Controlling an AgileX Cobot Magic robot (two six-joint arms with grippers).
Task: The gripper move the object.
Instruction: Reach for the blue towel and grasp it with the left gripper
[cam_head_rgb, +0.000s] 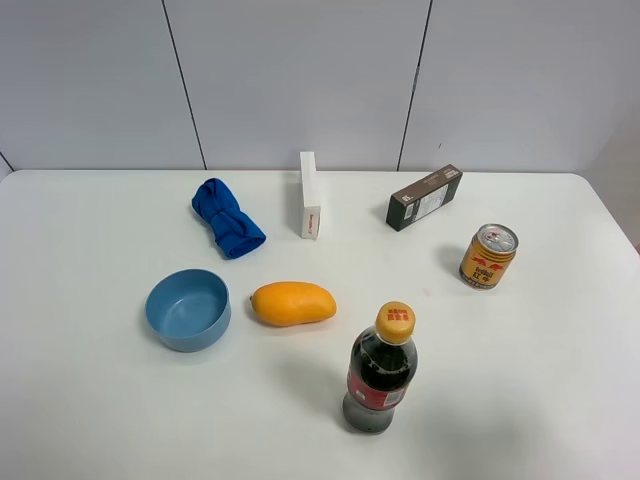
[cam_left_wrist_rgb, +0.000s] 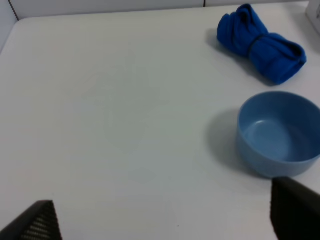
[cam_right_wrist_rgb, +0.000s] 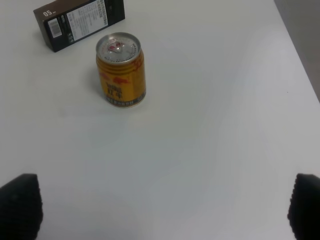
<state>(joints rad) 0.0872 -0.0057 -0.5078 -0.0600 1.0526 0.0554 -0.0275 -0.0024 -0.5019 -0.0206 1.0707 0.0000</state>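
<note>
On the white table (cam_head_rgb: 100, 420) lie a yellow mango (cam_head_rgb: 292, 303), a blue bowl (cam_head_rgb: 188, 309), a rolled blue cloth (cam_head_rgb: 227, 218), an upright white box (cam_head_rgb: 310, 195), a dark box (cam_head_rgb: 424, 197), a gold can (cam_head_rgb: 488, 256) and a cola bottle (cam_head_rgb: 381, 369). Neither arm shows in the high view. My left gripper (cam_left_wrist_rgb: 165, 222) is open and empty above bare table, with the bowl (cam_left_wrist_rgb: 277, 134) and cloth (cam_left_wrist_rgb: 261, 44) ahead of one finger. My right gripper (cam_right_wrist_rgb: 162, 210) is open and empty, with the can (cam_right_wrist_rgb: 120, 70) and dark box (cam_right_wrist_rgb: 79, 21) ahead of it.
The table meets a grey panelled wall (cam_head_rgb: 300, 80) at the back. Its right edge (cam_right_wrist_rgb: 300, 55) runs well to the right of the can in the right wrist view. The bottle stands tall near the front middle.
</note>
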